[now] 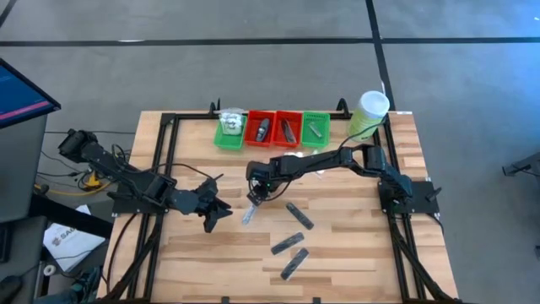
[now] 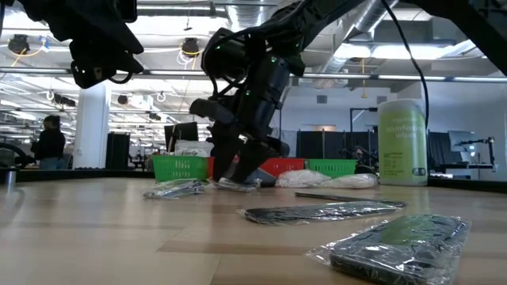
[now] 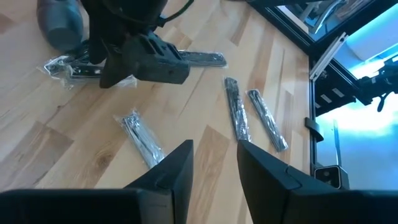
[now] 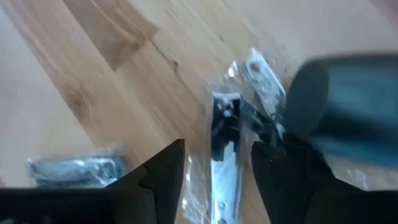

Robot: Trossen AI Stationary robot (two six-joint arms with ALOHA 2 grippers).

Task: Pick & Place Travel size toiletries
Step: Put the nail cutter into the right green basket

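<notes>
**Right gripper low over a wrapped silvery packet**

The right gripper's [image 4: 214, 168] fingers stand apart, straddling a clear-wrapped silvery packet [image 4: 225, 163] lying flat on the wooden table [image 1: 354, 245]. At its 4 o'clock in the high view lie three dark flat bars [image 1: 299, 215]. The left gripper [image 3: 214, 165], fingers slightly parted and empty, waits at 9 o'clock.

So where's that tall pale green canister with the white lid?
In the high view, the canister stands at the table's far right corner, just right of the green tray that ends the row of trays.
</notes>
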